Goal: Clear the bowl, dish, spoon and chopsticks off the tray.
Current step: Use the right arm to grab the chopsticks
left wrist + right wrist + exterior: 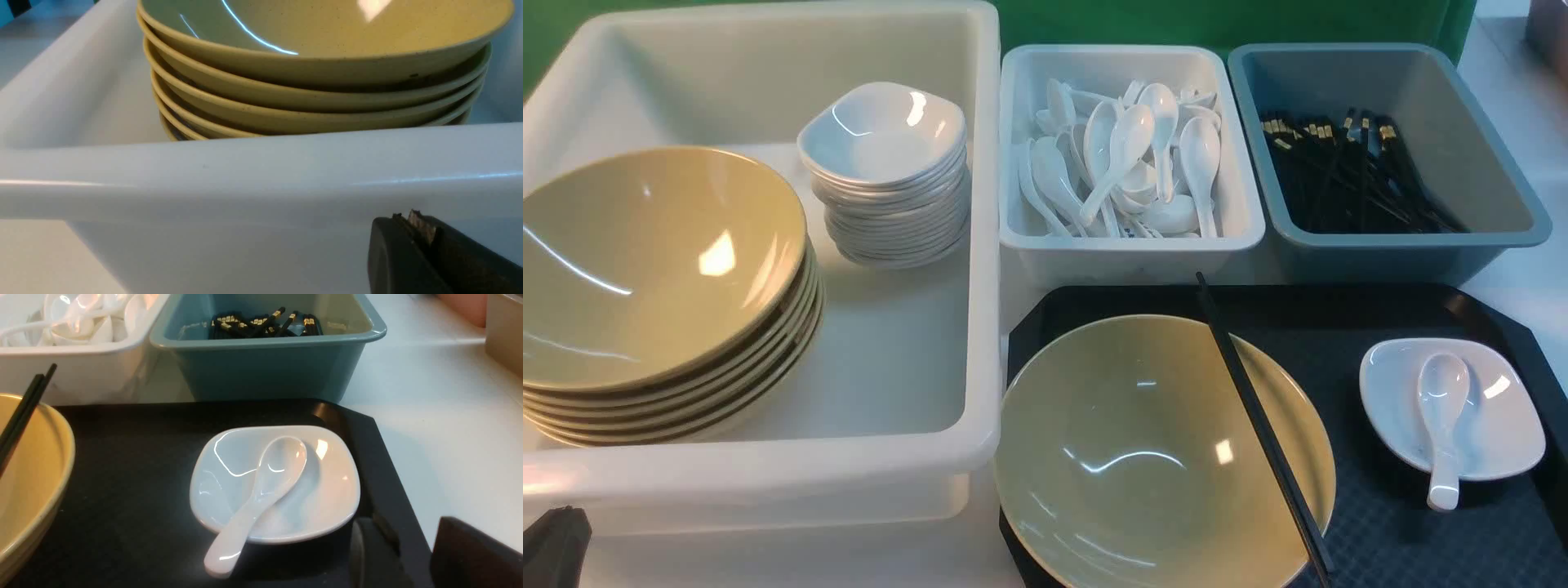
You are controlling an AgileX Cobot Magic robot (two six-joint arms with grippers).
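The black tray [1388, 523] holds an olive-yellow bowl [1127, 457] on its left part. A pair of black chopsticks [1258, 416] lies across the bowl's right rim. On the tray's right sits a small white dish [1499, 425] with a white spoon [1441, 408] resting in it, handle over the near edge. In the right wrist view, my right gripper [404, 524] is open and empty beside the near right corner of the dish [327, 490], over the tray's rim [392, 506]. My left gripper [408, 218] is shut, low against the outer wall of the white tub [245, 171].
The white tub [980, 245] at the left holds a stack of olive-yellow bowls [662, 286] and a stack of white dishes [886, 171]. Behind the tray stand a white bin of spoons [1045, 237] and a grey-blue bin of chopsticks [1494, 171].
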